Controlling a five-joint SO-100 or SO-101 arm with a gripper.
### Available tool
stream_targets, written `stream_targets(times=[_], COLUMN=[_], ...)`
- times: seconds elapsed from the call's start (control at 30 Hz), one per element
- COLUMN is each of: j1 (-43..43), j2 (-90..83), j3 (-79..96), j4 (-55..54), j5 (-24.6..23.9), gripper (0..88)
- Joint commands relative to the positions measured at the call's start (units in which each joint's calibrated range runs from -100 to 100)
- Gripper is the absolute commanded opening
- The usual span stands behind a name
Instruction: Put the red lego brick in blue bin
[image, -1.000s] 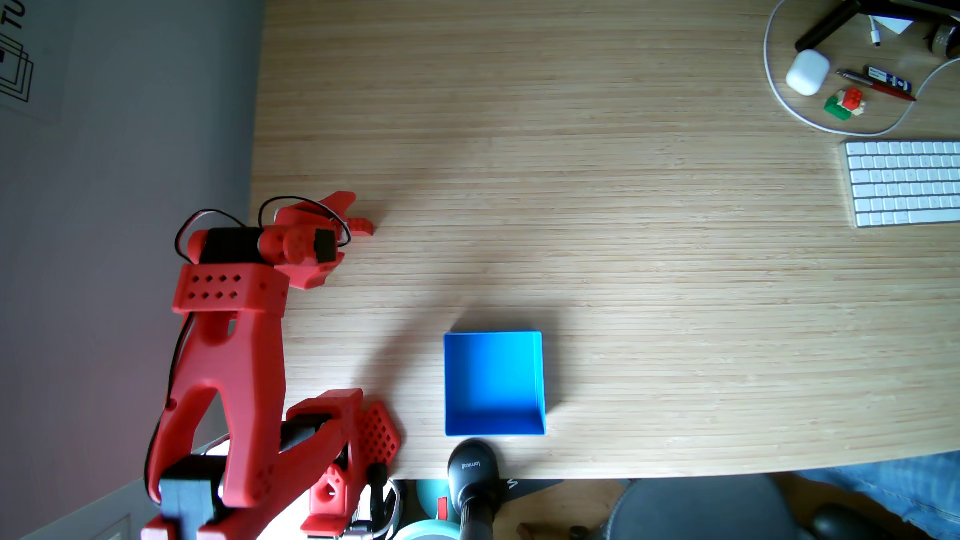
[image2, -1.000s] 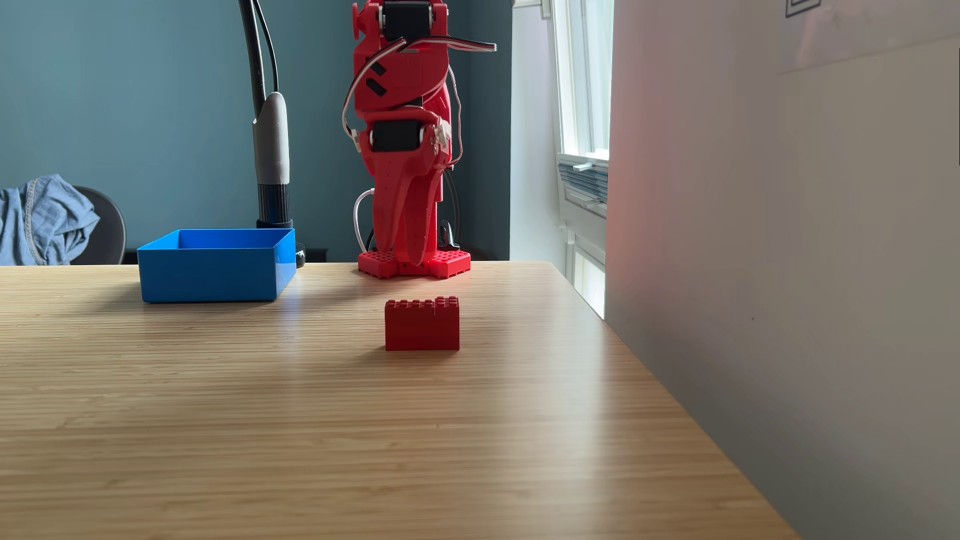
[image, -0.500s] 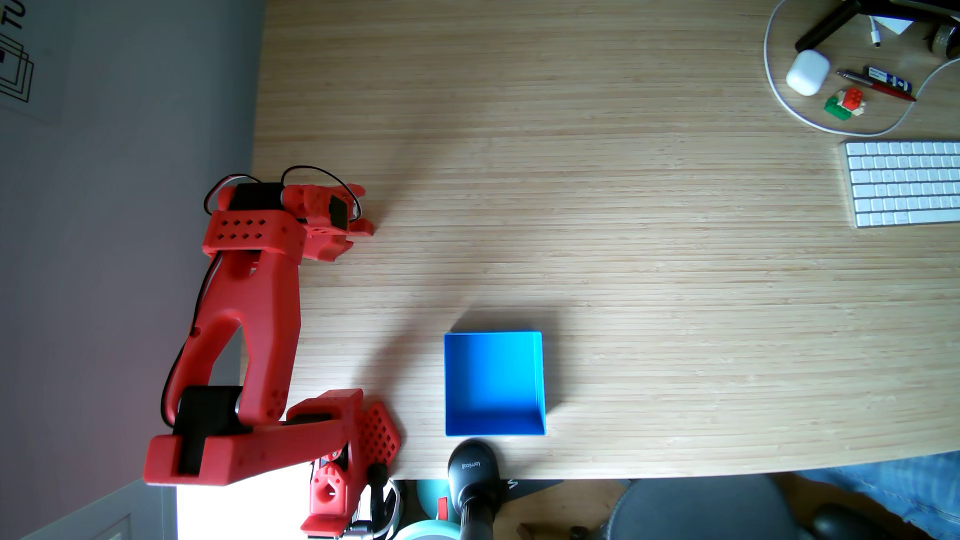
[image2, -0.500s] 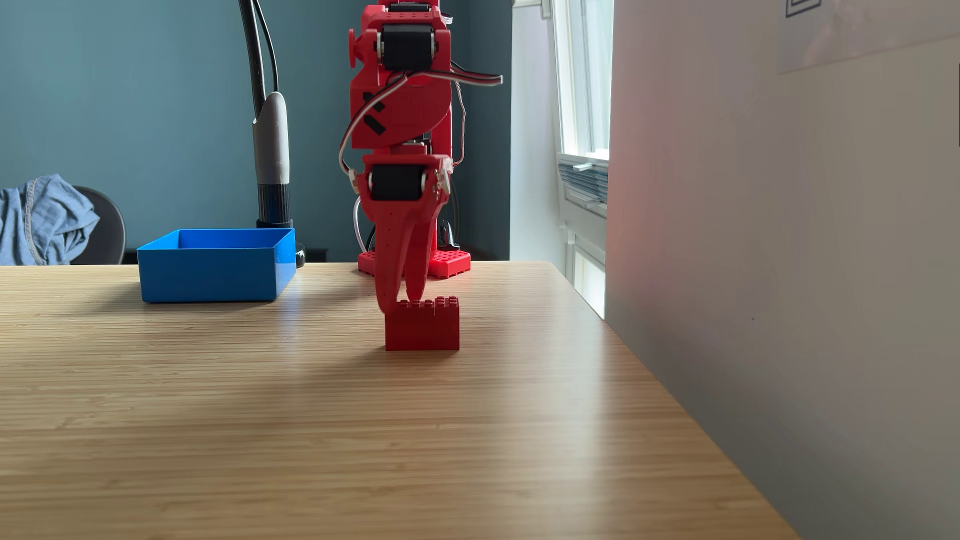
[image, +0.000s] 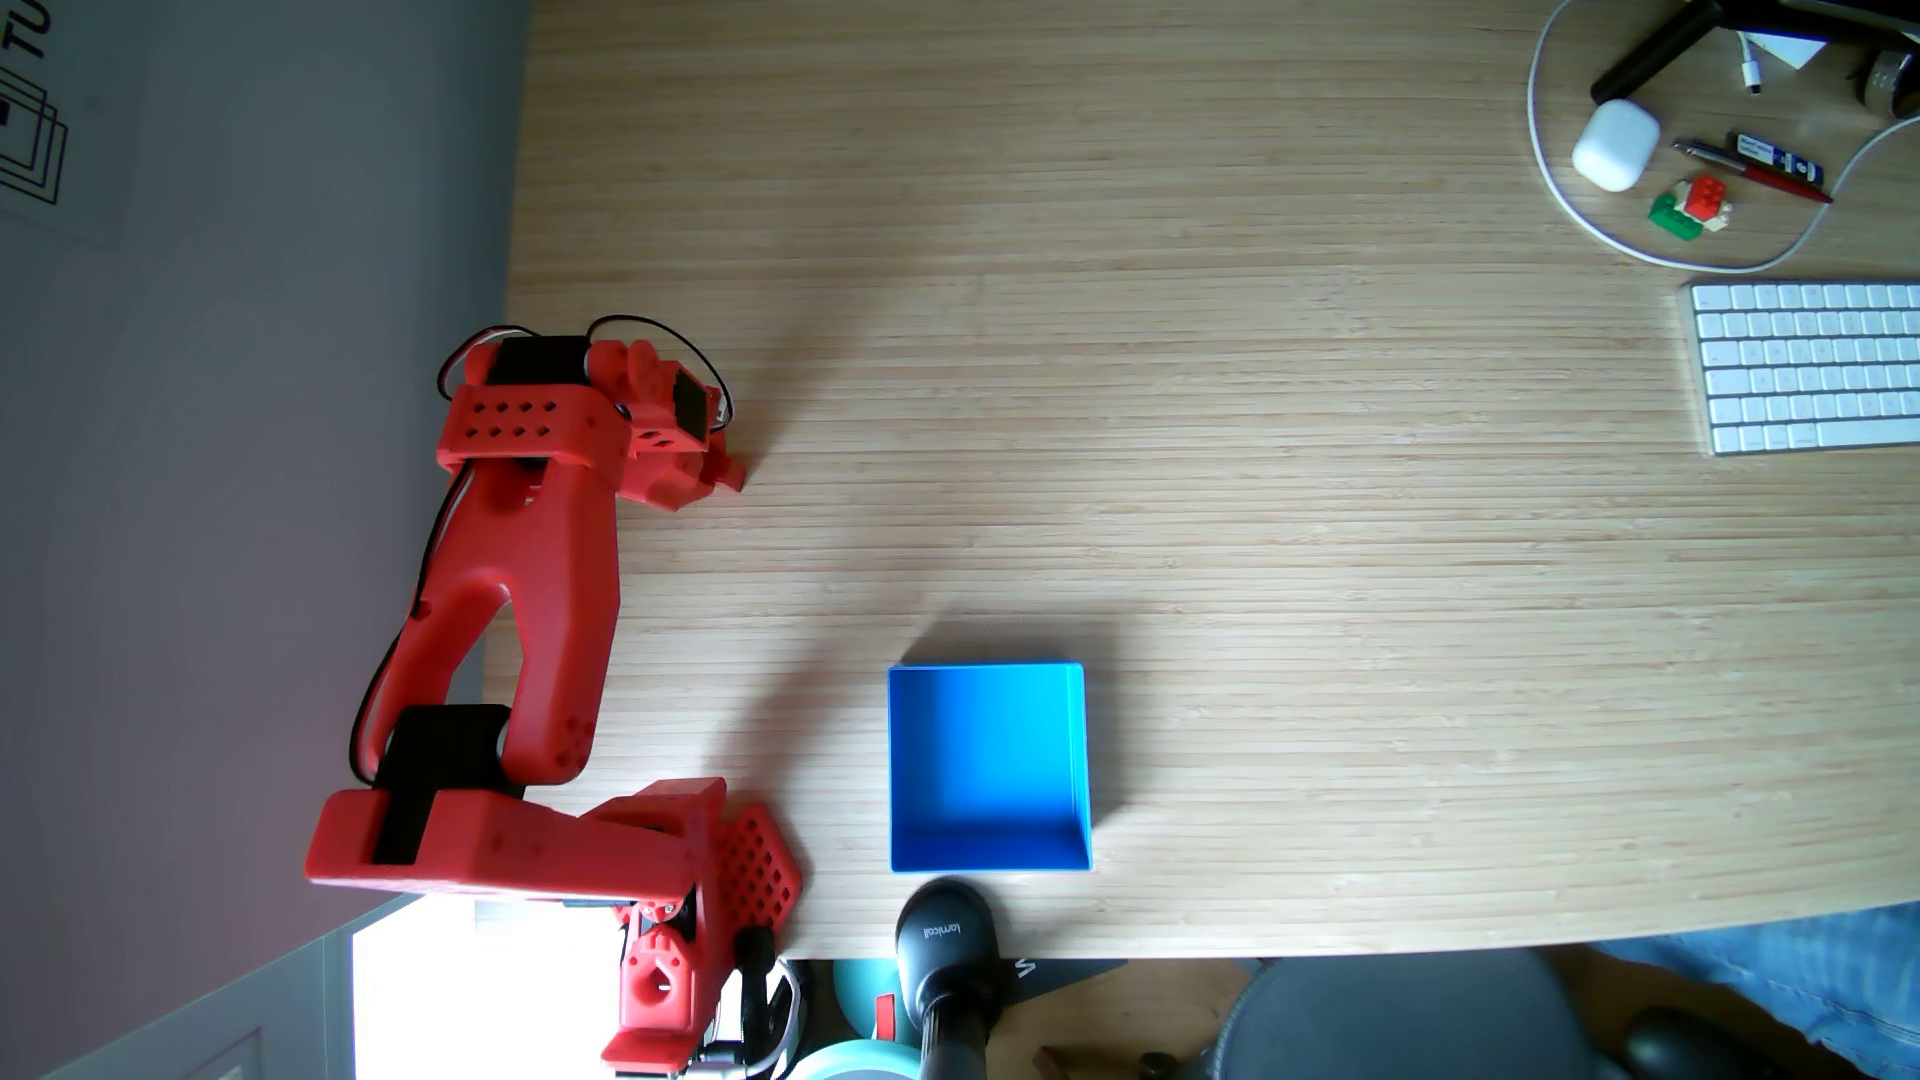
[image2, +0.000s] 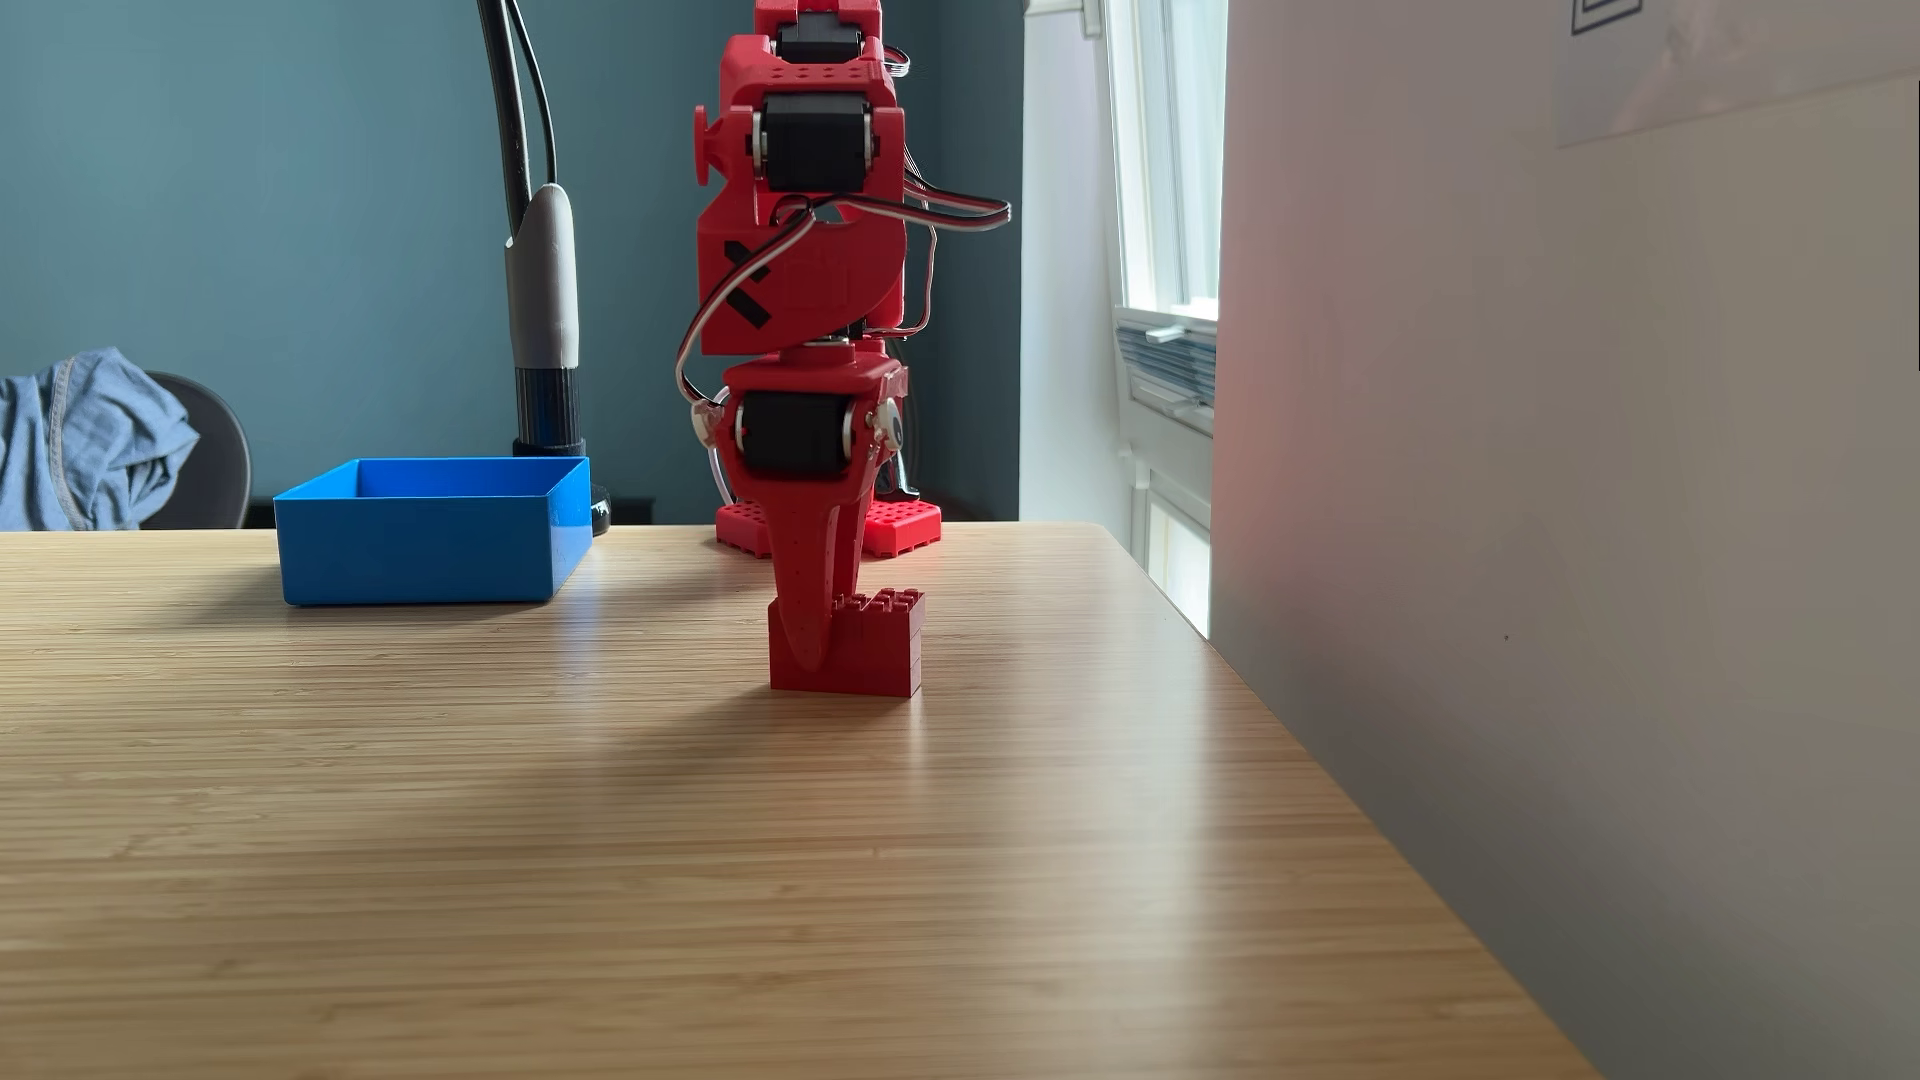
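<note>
Fixed views: claw (image2: 808, 654) closed around red lego brick (image2: 878, 649), brick on bench (image2: 623, 831)
Remaining: lift, carry to empty blue bin (image: 1078, 748)

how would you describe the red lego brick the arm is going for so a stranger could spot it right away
Start at the red robot arm at the table's window end, as the low fixed view shows it, and follow it down to its gripper. The red lego brick stands on the table right at the fingertips. It is all red with a stepped, studded top, unlike the small red-green-white brick stack by the keyboard.
</note>
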Motion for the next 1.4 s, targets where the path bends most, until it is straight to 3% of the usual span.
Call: stream_targets(times=[0.0, 0.3, 0.57, 0.8, 1.37], j1=[0.3, 2.1, 9.0, 21.5, 51.9], j2=[-0.4, -0.4, -1.2, -1.4, -1.4], j3=[-2.7, -13.6, -20.5, -24.7, -38.6], j4=[-0.1, 8.6, 14.4, 21.7, 27.5], j5=[-0.4, -1.3, -1.5, -0.2, 10.4], gripper=[0.1, 0.1, 0.1, 0.1, 0.1])
